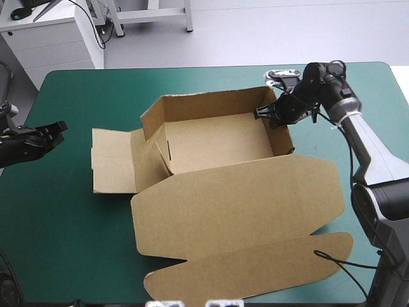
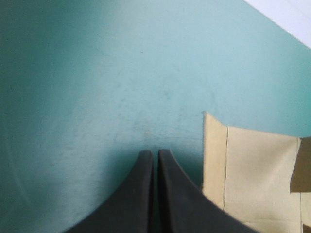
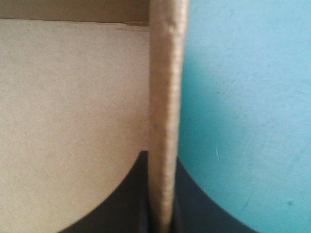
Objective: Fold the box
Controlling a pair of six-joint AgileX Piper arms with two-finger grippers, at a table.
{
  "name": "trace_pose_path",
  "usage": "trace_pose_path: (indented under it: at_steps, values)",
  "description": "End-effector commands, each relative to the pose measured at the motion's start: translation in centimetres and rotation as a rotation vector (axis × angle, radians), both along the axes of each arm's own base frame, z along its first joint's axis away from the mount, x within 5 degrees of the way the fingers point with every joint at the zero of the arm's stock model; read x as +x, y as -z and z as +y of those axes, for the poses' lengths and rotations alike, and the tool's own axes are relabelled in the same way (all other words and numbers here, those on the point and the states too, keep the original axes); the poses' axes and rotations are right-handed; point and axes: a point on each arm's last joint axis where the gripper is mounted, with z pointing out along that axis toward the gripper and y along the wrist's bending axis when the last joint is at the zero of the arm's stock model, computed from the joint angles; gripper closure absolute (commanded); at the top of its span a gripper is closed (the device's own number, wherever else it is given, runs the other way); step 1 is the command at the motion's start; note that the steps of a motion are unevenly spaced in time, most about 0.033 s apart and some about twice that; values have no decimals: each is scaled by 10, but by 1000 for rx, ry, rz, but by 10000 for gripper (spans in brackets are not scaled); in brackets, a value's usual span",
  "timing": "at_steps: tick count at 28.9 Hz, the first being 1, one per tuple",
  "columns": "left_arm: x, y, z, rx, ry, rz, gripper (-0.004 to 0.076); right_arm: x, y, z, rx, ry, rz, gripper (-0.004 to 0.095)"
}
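Tuck flap (image 1: 255, 272): is being carried flat by the teal-green desk (image 1: 70, 243), closest to the near edge and joined to the lid.
Lid (image 1: 236, 198): is being shown flat and open, stretching from the tuck flap up to the tray's near side.
Box (image 1: 217, 144): is being presented mid-desk as an open brown tray, with its far and right walls raised. A side flap (image 1: 112, 160) is lying flat off its left end.
Left gripper (image 2: 155, 156): is being held well above bare cover near the desk's left edge. Its black fingers are pressed together on nothing, apart from the side flap nearby.
Right gripper (image 1: 273, 115): is being held clamped on the tray's right wall (image 3: 165, 73) near the far right corner, one finger inside and one outside.
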Motion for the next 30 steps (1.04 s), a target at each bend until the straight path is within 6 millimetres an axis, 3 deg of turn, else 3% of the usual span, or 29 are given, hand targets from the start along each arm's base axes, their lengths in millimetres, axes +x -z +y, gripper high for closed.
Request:
trace_pose_path:
  at_steps: [1, 8, 12, 20, 30]
  values:
    - [1, -22, -7, -83, 51, -133, 715, -19, -56, -16, 133, 10, -129, 926]
    - [10, -20, -18, -282, 167, -174, 715, -29, -83, -45, 347, -6, -158, 926]
    - [14, -23, -29, -441, 290, -228, 715, -33, -94, -49, 439, -29, -194, 926]
    - [11, -38, -40, -625, 407, -318, 715, -35, -99, -39, 474, -62, -214, 925]
    - [3, -52, -77, -639, 531, -335, 716, -34, -102, 2, 444, -101, -319, 918]
